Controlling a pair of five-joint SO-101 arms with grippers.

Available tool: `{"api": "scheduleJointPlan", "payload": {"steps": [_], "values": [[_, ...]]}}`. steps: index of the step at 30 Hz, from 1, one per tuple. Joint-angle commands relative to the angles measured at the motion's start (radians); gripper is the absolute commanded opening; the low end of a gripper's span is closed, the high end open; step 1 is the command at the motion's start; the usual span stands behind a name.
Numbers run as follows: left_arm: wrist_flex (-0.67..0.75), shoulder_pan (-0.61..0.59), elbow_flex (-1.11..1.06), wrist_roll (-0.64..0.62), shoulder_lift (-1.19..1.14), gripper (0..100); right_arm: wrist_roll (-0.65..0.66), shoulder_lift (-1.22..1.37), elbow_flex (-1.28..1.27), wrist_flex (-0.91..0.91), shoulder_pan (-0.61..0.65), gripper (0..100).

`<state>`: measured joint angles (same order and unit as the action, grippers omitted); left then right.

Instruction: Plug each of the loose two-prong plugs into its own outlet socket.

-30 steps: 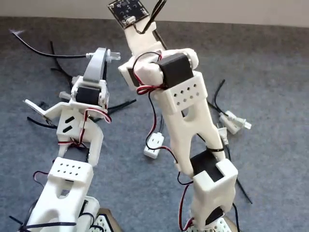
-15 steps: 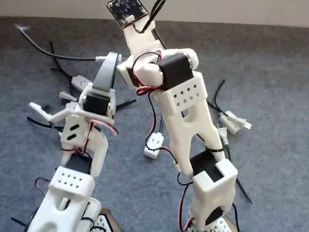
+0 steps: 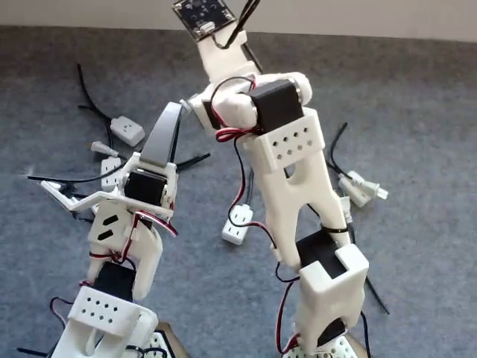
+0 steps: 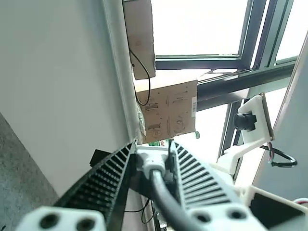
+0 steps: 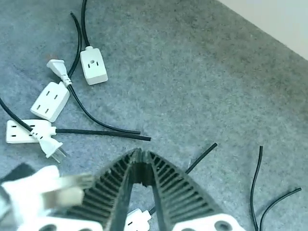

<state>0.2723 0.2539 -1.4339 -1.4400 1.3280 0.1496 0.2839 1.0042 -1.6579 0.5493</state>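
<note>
Your left end effector (image 4: 154, 144) was clenched on a white plug (image 4: 150, 159), held high above the worktop (image 5: 192, 72). Your right end effector (image 5: 140, 155) was closed on nothing, high over the worktop. Beyond it lay three sockets (image 5: 94, 65) and two loose plugs (image 5: 50, 143), well apart from both arms.

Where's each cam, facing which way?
High view: fixed above the bases, looking down on carpet; left arm, right arm show.
Left wrist view: on the left arm, facing up at wall and window; left hand shut on a plug.
Right wrist view: on right arm, facing down at carpet; right hand shut, empty.
Shared: high and right wrist views both show the white socket.
</note>
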Motion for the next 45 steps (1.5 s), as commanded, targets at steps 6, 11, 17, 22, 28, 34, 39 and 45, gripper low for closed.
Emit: {"api": "scheduleJointPlan", "payload": {"steps": [6, 11, 17, 22, 28, 34, 39, 45], "values": [[-0.031, 0.058, 0.015, 0.005, 0.004, 1, -0.012, -0.022, 0.064, 0.027, -0.025, 0.6], [-0.031, 0.061, 0.001, 0.005, 0.002, 1, -0.014, -0.022, 0.064, 0.027, -0.024, 0.6], [-0.035, 0.088, -0.002, 0.005, 0.002, 1, -0.014, -0.022, 0.064, 0.027, -0.022, 0.6], [-0.121, 0.130, 0.008, 0.006, 0.002, 1, -0.014, -0.022, 0.064, 0.025, -0.022, 0.6], [-0.121, 0.082, 0.012, 0.005, 0.002, 1, -0.011, -0.024, 0.064, 0.024, -0.025, 0.6], [-0.130, -0.012, 0.038, 0.005, 0.002, 1, -0.014, -0.024, 0.064, 0.028, -0.061, 0.6], [-0.256, -0.064, 0.125, 0.005, -0.062, 1, -0.017, -0.025, 0.065, 0.099, -0.157, 0.6], [-0.448, -0.153, 0.401, 0.031, -0.421, 1, -0.089, -0.064, 0.065, 0.150, -0.289, 0.6]]}}
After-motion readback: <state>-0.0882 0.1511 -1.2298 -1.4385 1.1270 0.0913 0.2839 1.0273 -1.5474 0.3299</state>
